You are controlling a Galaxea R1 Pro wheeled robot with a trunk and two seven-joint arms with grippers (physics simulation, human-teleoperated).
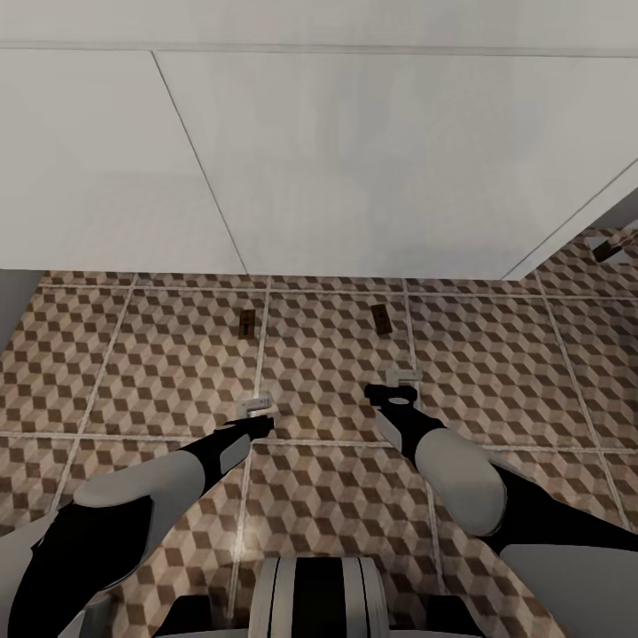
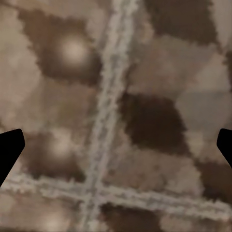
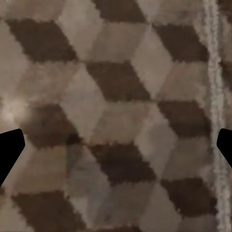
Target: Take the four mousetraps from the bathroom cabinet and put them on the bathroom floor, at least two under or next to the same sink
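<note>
Looking down from the head, two mousetraps, one (image 1: 247,322) and another (image 1: 382,318), lie flat on the bathroom floor (image 1: 496,372) just before the white sink (image 1: 354,159) front, well apart. Left tool (image 1: 259,406) and right tool (image 1: 400,379) hang low over the tiles, both empty. Left wrist: fingers (image 2: 10,150) spread wide over a grout crossing. Right wrist: fingers (image 3: 10,150) likewise released above cube-patterned tile
</note>
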